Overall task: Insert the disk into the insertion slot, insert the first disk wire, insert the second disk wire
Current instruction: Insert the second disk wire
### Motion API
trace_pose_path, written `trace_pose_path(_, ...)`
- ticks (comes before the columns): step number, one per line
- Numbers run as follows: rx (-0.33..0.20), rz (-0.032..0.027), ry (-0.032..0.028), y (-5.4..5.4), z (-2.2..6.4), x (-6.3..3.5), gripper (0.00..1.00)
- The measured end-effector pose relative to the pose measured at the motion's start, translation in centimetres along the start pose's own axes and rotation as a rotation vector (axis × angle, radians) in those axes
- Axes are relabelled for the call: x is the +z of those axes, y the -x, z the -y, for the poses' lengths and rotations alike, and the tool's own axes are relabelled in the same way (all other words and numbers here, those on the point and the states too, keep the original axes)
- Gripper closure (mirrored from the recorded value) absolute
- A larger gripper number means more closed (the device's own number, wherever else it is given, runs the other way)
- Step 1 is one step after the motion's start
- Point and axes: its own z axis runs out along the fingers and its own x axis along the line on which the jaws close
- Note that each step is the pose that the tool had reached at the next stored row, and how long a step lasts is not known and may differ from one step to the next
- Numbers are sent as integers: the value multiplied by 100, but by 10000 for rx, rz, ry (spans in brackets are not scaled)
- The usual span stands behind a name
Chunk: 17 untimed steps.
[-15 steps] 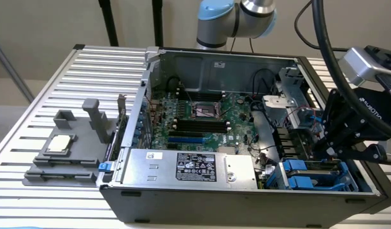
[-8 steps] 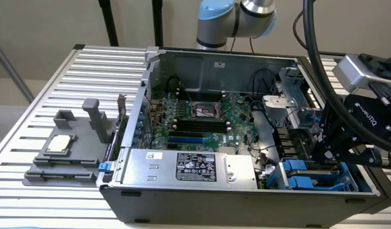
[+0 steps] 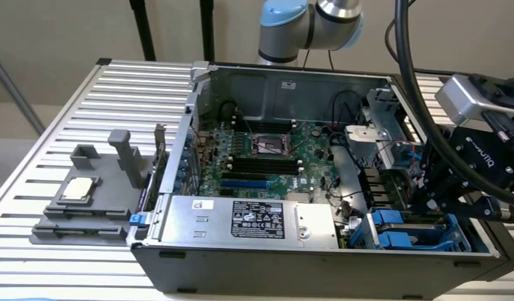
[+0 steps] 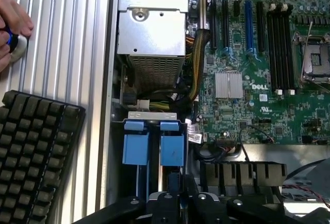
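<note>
Exterior view
Landmark: I place everything against the silver box with the black label [image 3: 244,219], which sits along the near wall of the open computer case [image 3: 324,78].
Gripper: my gripper [image 3: 445,204] hangs low over the case corner just to the exterior view's right of that box.
Insertion slot: the insertion slot [image 3: 407,232], with its blue rails, lies directly under the gripper, beside the box.
Fingers: they stand nearly shut.
Surface: the slatted surface [image 3: 73,113] carries the case and a grey fixture [image 3: 89,194].

Wrist view
Landmark: the silver box [image 4: 151,28] again.
Disk: two blue tabs [image 4: 153,141] of the disk show in the slot [image 4: 152,115], just beyond the box's cabled end; I judge it seated or nearly so.
Gripper: the gripper [image 4: 175,203] sits right at the tabs, presumably lined up to press there.
Others: a keyboard [image 4: 36,157] and a person's hand [image 4: 13,33] rest on the surface [image 4: 77,54] outside the case.
</note>
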Motion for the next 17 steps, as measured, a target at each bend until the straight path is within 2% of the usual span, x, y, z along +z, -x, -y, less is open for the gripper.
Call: trace_pose_path(17, -12, -1, -83, -2, 11, 63, 84)
